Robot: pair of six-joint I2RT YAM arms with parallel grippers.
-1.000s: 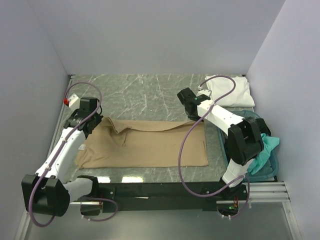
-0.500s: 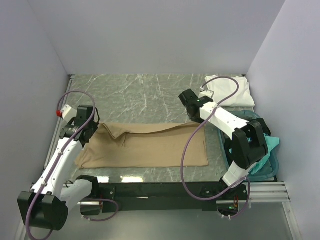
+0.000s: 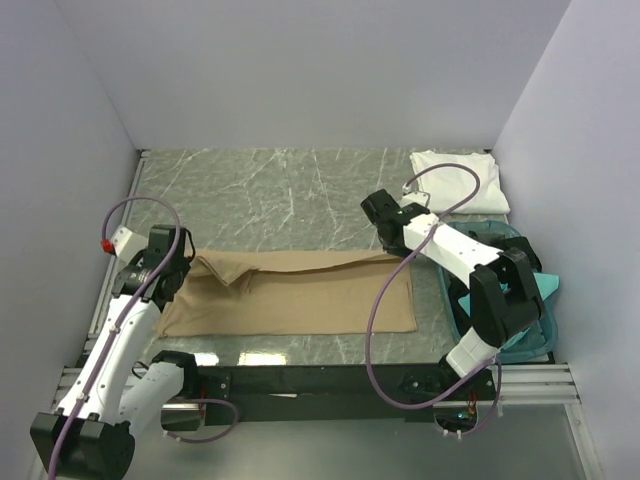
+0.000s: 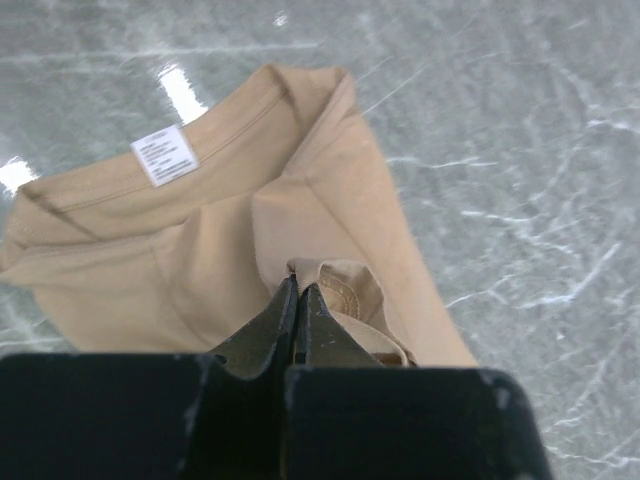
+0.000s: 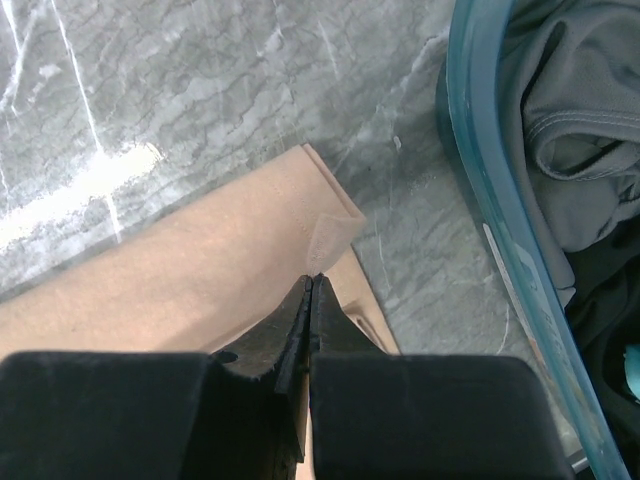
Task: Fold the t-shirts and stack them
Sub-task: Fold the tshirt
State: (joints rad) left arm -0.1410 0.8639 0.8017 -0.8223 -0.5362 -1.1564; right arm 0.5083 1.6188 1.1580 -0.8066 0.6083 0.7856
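Working on the tan t-shirt (image 3: 290,300), spread over the near half of the worktop (image 3: 290,190), long axis left to right, parallel to the near edge. Grips it at both ends of its far edge.

On the left, pinches a bunched fold of tan cloth in the left end effector (image 4: 297,300), jaws fully closed, just short of the neckline and its white label (image 4: 163,155). On the right, clamps the far right corner in the right end effector (image 5: 311,285), jaws likewise pressed together on a small turned-over flap. Puts each arm nearest its own end, so no crossing needed.

Leaves the body of the shirt lying toward the near edge from both tips. Looks like a lengthwise fold: far edge to be carried partway over, short of the near edge, both ends travelling level. Possibly catches more than one layer on the left; hard to confirm from the wrist view.

Elsewhere, shows a white t-shirt (image 3: 462,185) folded at the far right corner, and a teal t-shirt (image 3: 535,290) and a dark grey t-shirt (image 5: 570,110) heaped in the teal basket (image 5: 487,170) at the right edge.
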